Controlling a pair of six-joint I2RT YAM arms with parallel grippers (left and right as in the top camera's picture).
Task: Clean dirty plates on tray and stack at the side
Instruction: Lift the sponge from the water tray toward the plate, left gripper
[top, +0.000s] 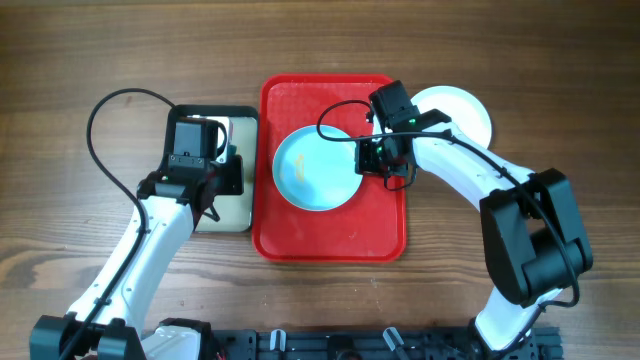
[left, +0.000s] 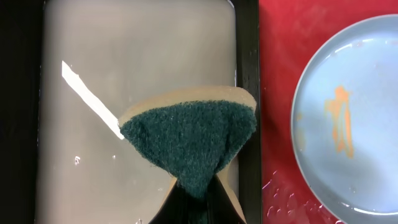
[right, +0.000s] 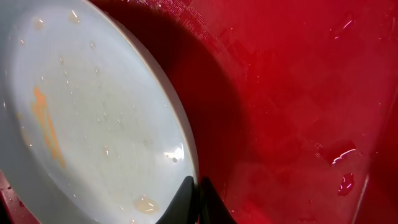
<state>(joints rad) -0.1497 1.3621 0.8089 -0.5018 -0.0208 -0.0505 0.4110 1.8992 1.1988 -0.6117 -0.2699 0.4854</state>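
A pale blue plate (top: 315, 168) with an orange smear sits on the red tray (top: 330, 238). It also shows in the left wrist view (left: 354, 124) and the right wrist view (right: 93, 118). My right gripper (top: 372, 160) is shut on this plate's right rim (right: 194, 186). A white plate (top: 462, 108) lies on the table right of the tray, partly hidden by the right arm. My left gripper (top: 222, 168) is shut on a green and tan sponge (left: 193, 140) and holds it over the basin of cloudy water (left: 124, 56).
The black-rimmed basin (top: 243, 118) stands touching the tray's left side. Water drops lie on the tray (left: 280, 193). Bare wooden table (top: 80, 60) surrounds everything.
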